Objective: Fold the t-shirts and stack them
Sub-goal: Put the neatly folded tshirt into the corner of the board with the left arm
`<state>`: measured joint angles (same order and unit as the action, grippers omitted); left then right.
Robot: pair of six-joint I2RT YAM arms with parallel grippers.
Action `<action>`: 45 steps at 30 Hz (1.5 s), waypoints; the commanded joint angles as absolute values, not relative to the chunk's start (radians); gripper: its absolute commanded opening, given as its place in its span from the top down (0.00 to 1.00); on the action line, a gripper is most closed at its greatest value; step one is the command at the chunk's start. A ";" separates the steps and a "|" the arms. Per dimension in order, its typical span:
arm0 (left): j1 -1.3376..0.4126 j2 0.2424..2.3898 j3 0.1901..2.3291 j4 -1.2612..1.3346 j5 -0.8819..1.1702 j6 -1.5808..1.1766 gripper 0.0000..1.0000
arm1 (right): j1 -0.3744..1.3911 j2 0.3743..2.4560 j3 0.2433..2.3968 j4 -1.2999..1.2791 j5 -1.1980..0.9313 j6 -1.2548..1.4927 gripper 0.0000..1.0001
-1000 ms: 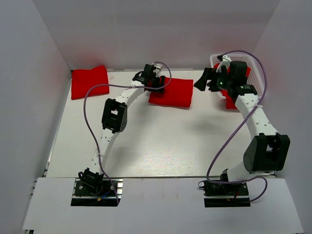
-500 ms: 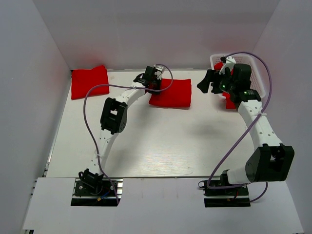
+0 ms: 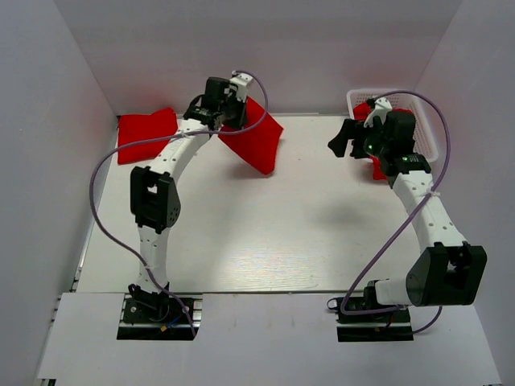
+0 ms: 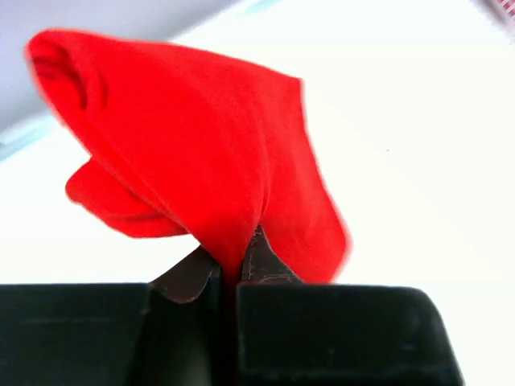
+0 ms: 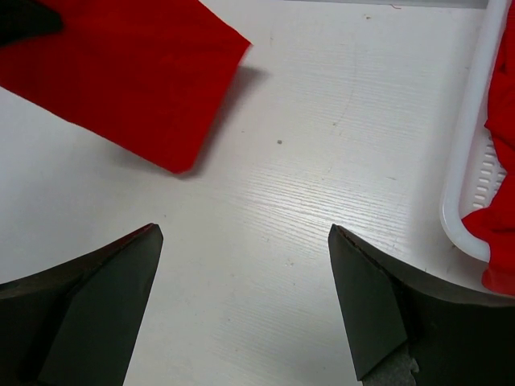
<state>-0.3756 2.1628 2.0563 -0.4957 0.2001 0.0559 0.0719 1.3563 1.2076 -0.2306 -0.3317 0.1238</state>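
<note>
A folded red t-shirt (image 3: 259, 138) hangs tilted above the table at the back centre, pinched at its upper left edge by my left gripper (image 3: 228, 111). In the left wrist view the cloth (image 4: 201, 145) rises out of the shut left gripper (image 4: 232, 261). Another folded red t-shirt (image 3: 147, 135) lies flat at the back left. More red t-shirts (image 3: 376, 166) sit in the white basket (image 3: 428, 129) at the back right. My right gripper (image 3: 342, 141) hovers open beside the basket, nothing between its fingers (image 5: 243, 231). The right wrist view shows the hanging t-shirt (image 5: 121, 72).
The basket's white rim (image 5: 463, 177) stands just right of my right gripper, red cloth (image 5: 503, 104) inside it. White walls close in the table on the left, back and right. Purple cables loop off both arms.
My left gripper has shut on the middle t-shirt and lifted it off the table, up and to the left. My right gripper has drifted slightly right and stayed open.
</note>
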 commanded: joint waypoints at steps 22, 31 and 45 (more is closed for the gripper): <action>-0.046 2.048 2.207 -0.661 0.250 0.287 1.00 | 0.068 1.290 1.172 -0.149 -0.268 0.156 0.10; 0.055 2.078 2.235 -0.641 0.281 0.314 1.00 | 0.069 1.370 1.222 -0.156 -0.337 0.183 0.10; 0.189 2.221 2.244 -0.538 0.385 0.305 1.00 | 0.071 1.479 1.318 -0.192 -0.388 0.196 0.10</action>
